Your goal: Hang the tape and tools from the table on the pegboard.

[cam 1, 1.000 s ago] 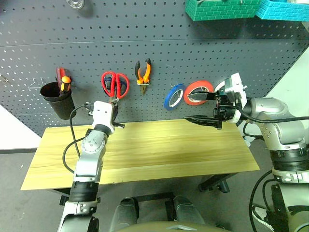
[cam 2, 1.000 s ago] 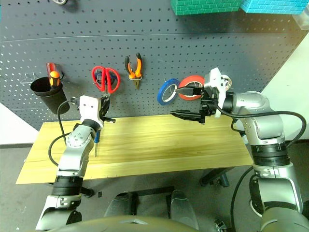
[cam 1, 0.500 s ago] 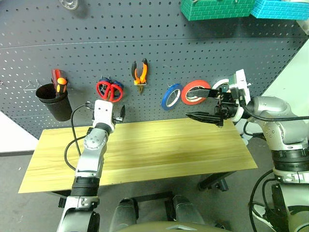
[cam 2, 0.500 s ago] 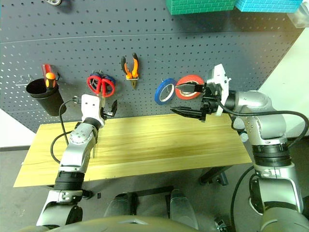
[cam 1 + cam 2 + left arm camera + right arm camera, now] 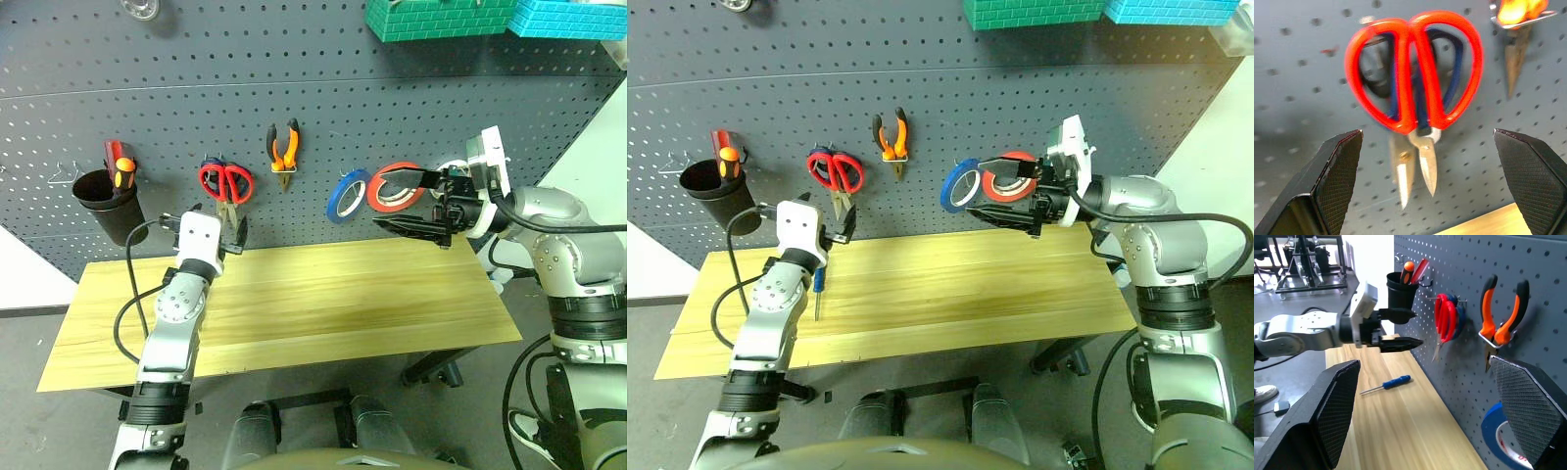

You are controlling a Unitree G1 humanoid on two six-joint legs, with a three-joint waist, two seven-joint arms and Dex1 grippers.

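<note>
Dark grey pegboard (image 5: 294, 88) dotted with regular rows of small holes; light yellowish wood-grain table (image 5: 323, 313). Above the left gripper (image 5: 217, 235), red-handled scissors (image 5: 225, 183) over blue handles. Orange-and-black pliers (image 5: 285, 149). Beside the right gripper (image 5: 409, 204), a red tape (image 5: 397, 188) and a blue roll (image 5: 349, 195). Blue-handled screwdriver (image 5: 819, 290); black cup (image 5: 102, 206); teal brick-patterned bins (image 5: 441, 17).
</note>
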